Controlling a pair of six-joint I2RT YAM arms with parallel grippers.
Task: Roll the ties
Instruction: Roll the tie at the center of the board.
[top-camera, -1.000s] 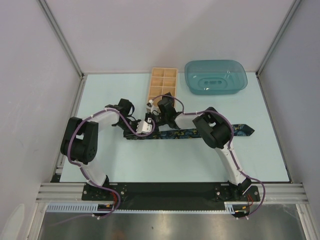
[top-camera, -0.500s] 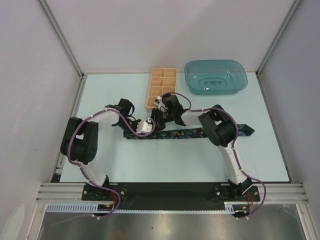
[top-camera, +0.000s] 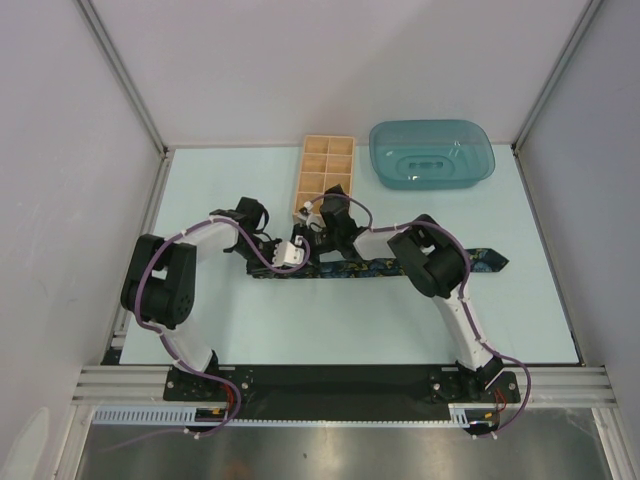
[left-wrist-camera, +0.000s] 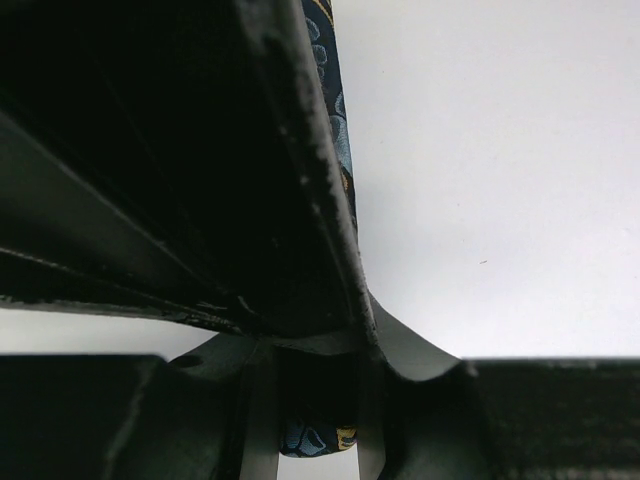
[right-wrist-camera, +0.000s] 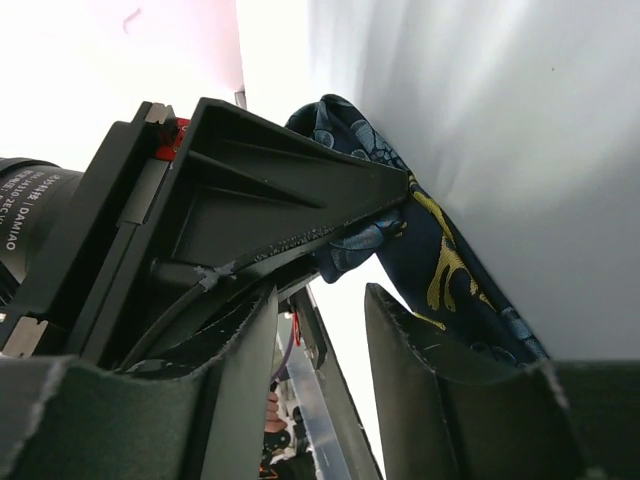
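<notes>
One dark tie (top-camera: 365, 267) with a blue-yellow pattern lies flat across the table's middle, its pointed end at the right. My left gripper (top-camera: 297, 252) sits low at the tie's left part. In the left wrist view a fold of the tie shows pinched between the fingers of the left gripper (left-wrist-camera: 315, 430), and the strip (left-wrist-camera: 338, 140) runs away along one finger. My right gripper (top-camera: 322, 238) is just behind the left one, over the tie. In the right wrist view the right gripper (right-wrist-camera: 320, 300) is open, and a bunched fold of tie (right-wrist-camera: 450, 270) lies beside its right finger.
A compartmented wooden box (top-camera: 325, 175) stands just behind the grippers. A teal plastic tray (top-camera: 432, 152) stands at the back right. Grey walls enclose the table on three sides. The right arm's elbow hangs over the tie's right part.
My right gripper has moved only a little and is still near the left gripper. The left arm has barely moved.
</notes>
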